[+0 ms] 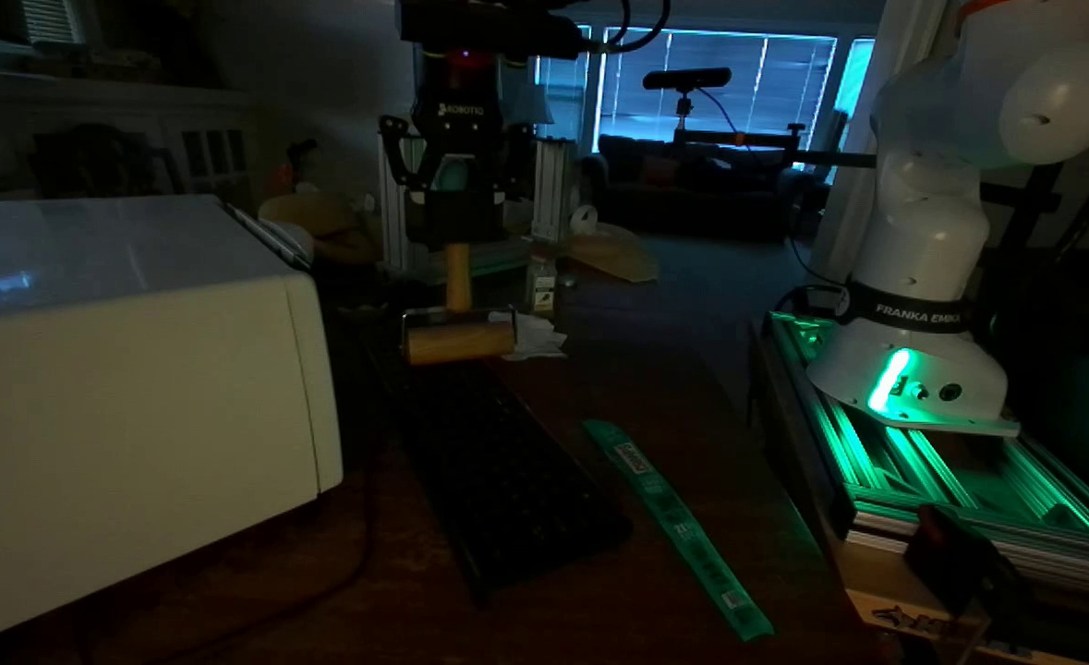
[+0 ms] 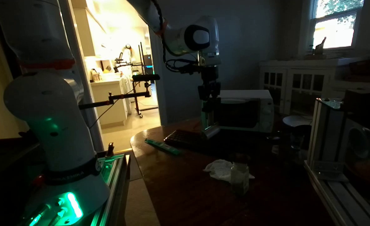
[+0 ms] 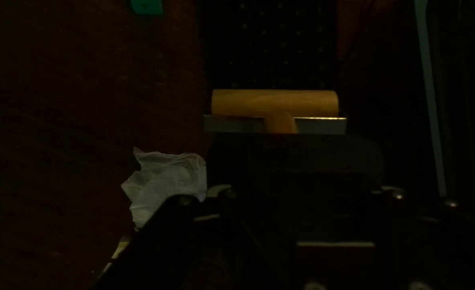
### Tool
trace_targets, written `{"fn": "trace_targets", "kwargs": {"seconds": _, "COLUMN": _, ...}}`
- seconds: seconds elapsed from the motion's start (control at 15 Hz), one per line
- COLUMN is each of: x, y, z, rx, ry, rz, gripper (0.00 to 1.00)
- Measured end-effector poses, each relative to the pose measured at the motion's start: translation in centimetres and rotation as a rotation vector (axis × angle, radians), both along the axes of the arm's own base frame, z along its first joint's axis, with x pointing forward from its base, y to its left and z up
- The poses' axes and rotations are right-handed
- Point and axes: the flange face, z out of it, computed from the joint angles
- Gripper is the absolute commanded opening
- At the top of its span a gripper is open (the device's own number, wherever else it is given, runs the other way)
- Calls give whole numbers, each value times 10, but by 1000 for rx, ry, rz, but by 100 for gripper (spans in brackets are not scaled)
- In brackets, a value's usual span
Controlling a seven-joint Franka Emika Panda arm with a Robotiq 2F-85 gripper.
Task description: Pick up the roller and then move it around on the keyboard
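The roller has a wooden handle and a cylinder set crosswise below it in a metal frame. My gripper (image 1: 457,220) is shut on the handle, and the roller (image 1: 459,343) hangs upright with its cylinder down. The near-black keyboard (image 1: 516,471) lies flat on the table. The cylinder is over one end of the keyboard; I cannot tell whether it touches. An exterior view also shows the gripper (image 2: 211,104), the roller (image 2: 210,131) and the keyboard (image 2: 183,138). In the wrist view the cylinder (image 3: 275,102) lies across the keyboard (image 3: 267,44); the dark fingers (image 3: 295,157) hide the upper handle.
A large white oven-like box (image 1: 138,416) stands beside the keyboard, its glass front (image 2: 238,113) visible. A long green strip (image 1: 678,526) lies along the keyboard's other side. A crumpled white sheet (image 2: 219,169) and a glass jar (image 2: 239,179) stand near the keyboard's end. The room is dark.
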Motion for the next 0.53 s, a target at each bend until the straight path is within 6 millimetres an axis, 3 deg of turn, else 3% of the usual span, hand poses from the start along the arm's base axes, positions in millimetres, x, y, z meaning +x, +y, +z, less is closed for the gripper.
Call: {"fn": "trace_targets", "kwargs": {"seconds": 0.53, "x": -5, "y": -1, "z": -28, "rx": 20, "ry": -23, "rz": 0, "gripper": 33}}
